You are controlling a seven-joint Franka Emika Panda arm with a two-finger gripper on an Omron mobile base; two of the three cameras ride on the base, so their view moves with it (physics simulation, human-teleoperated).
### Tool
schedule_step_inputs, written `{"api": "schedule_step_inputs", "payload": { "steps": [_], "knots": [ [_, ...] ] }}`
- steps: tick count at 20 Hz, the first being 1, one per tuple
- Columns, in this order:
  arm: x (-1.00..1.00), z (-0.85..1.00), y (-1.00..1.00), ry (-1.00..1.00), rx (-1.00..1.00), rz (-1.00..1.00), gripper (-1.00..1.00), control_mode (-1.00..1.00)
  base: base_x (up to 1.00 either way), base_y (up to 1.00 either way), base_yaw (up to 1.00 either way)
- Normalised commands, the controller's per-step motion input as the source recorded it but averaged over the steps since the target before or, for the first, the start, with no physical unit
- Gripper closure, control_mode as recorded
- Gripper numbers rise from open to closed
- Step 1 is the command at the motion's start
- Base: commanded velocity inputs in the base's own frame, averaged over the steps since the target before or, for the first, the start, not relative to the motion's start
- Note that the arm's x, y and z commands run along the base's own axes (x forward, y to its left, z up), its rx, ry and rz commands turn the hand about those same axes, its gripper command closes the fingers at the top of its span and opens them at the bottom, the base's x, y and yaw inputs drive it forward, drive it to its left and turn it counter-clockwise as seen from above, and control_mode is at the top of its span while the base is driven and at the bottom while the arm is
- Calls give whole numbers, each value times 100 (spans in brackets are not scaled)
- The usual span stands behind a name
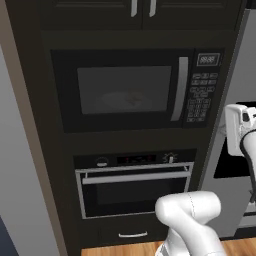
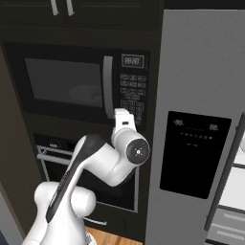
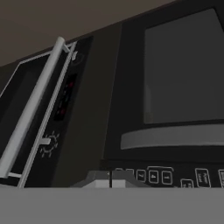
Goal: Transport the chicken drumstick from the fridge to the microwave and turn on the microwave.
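The microwave (image 1: 127,90) is built into the dark cabinet wall, and its glass door is closed. A pale turntable (image 1: 125,100) shows dimly through the window. The chicken drumstick is hidden; I cannot make it out behind the dark glass. My gripper (image 3: 110,179) is shut with nothing between its fingers, and its tips are close in front of the lower rows of the keypad (image 2: 131,95). The keypad buttons (image 3: 153,176) lie just past the tips. The grey fridge (image 2: 201,72) with its black dispenser panel (image 2: 194,153) stands right of the microwave.
A black oven (image 1: 132,190) with a horizontal silver bar handle (image 3: 30,109) sits below the microwave. The microwave's vertical silver handle (image 1: 181,89) is just left of the keypad. White fridge shelves (image 2: 234,191) show at the far right edge. Upper cabinet doors (image 1: 142,10) are above.
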Motion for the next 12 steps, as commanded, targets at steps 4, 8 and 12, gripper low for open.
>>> {"api": "schedule_step_inputs", "payload": {
  "steps": [4, 8, 12],
  "knots": [
    [28, -7, 0, -2, 0, 0, 100, -100, 0, 0, 0],
    [32, -4, 0, 0, 0, 0, 100, -100, 0, 0, 0],
    [31, -3, -2, 0, 0, 0, 100, -100, 0, 0, 0]
  ]
}}
